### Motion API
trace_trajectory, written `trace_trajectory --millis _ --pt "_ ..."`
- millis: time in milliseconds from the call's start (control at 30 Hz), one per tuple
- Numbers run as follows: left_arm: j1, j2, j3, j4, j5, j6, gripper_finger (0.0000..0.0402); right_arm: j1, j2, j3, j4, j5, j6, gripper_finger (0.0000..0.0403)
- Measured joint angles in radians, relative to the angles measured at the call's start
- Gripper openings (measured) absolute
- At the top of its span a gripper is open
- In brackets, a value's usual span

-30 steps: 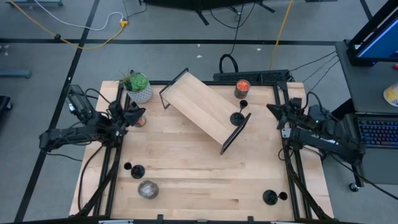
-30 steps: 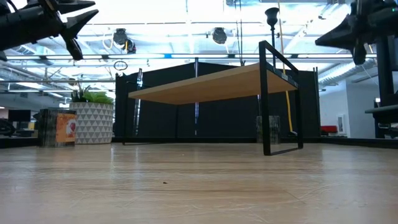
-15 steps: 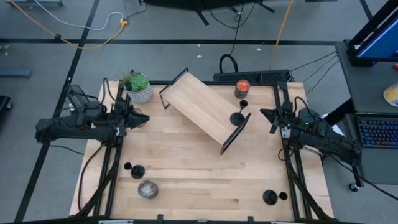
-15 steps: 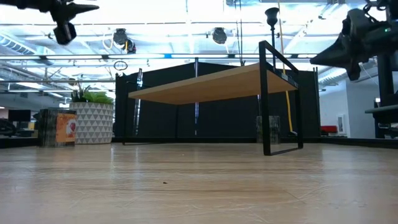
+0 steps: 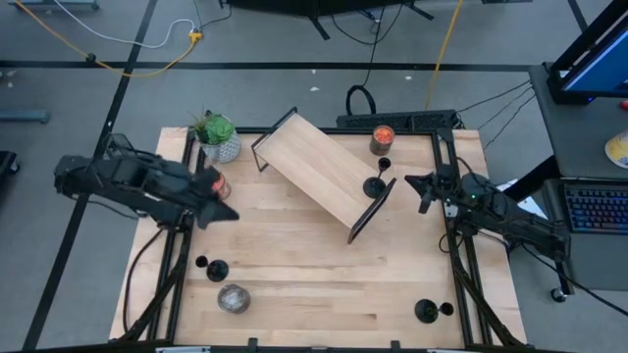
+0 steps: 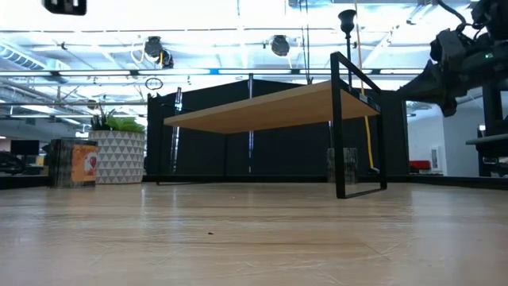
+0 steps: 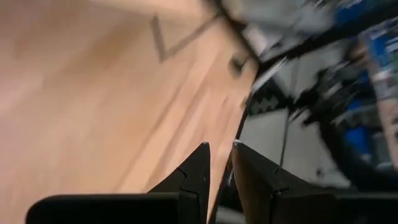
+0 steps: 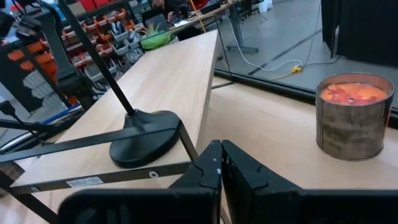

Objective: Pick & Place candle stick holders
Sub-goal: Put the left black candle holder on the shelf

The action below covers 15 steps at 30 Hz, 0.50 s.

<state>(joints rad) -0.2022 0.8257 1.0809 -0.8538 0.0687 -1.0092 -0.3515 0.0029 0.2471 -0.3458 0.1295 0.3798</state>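
Wooden table carries a tilted wooden shelf with black frame. One black goblet-shaped candle stick holder stands on the shelf's right end; two stand on the table in front of it. The right gripper, closed and empty, hovers just beside that end; the left gripper, nearly closed and empty, hangs left of the shelf. This looks like an approach: the jaws must open first.

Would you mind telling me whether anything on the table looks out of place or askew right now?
Yes: the wooden shelf riser sits diagonally across the table rather than square to its edges. Two candle stick holders, one near the front left and one at the front right, stand upright.
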Motion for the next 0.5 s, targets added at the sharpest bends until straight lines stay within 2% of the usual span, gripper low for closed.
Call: trace_trajectory --millis 233,400,500 --pt "-0.118 0.169 0.166 -0.286 0.067 -0.196 0.0072 0.0 0.0 -0.003 0.018 -0.02 -0.078 0.0" --pt "-0.19 0.202 0.217 -0.411 0.062 -0.324 0.0072 0.0 0.0 -0.003 0.02 -0.107 -0.11 0.0" --pt "-0.232 0.203 0.219 -0.454 0.062 -0.41 0.0072 0.0 0.0 -0.003 0.03 -0.106 -0.103 0.0"
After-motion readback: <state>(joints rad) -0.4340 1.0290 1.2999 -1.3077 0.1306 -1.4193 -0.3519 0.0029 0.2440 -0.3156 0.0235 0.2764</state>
